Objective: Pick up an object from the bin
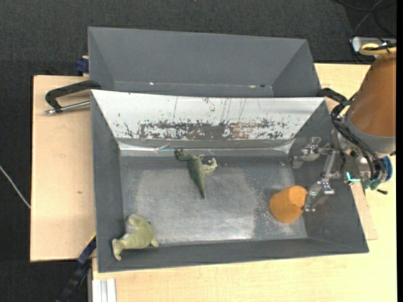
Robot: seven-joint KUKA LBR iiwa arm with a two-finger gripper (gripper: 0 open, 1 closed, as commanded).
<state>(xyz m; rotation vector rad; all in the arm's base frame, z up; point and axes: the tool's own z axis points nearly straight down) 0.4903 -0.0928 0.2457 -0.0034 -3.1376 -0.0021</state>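
- The gripper [317,194] hung low at the bin's [107,187] right side, just beside an orange rounded thing [288,205] that lay on the floor near the right wall, towards the front.
- Its metal tip looked to be touching the orange thing's right edge, or very nearly so. It stood beside the thing, not round it.
- Whether the jaws were apart or together could not be made out — the wrist's metal parts crowded the view there.
- Nothing showed between them, so I judged the step in hand to be the approach, with the grasp not yet made.
- The next move would call for the gripper to come a little further left, so that it straddled the orange thing, and then to close — a rounded body may roll off if caught at its edge.
- A green toy dinosaur [200,167] lay well apart near the back wall, and a pale yellow-green toy animal [135,236] sat in the front-left corner. Neither was in the way.
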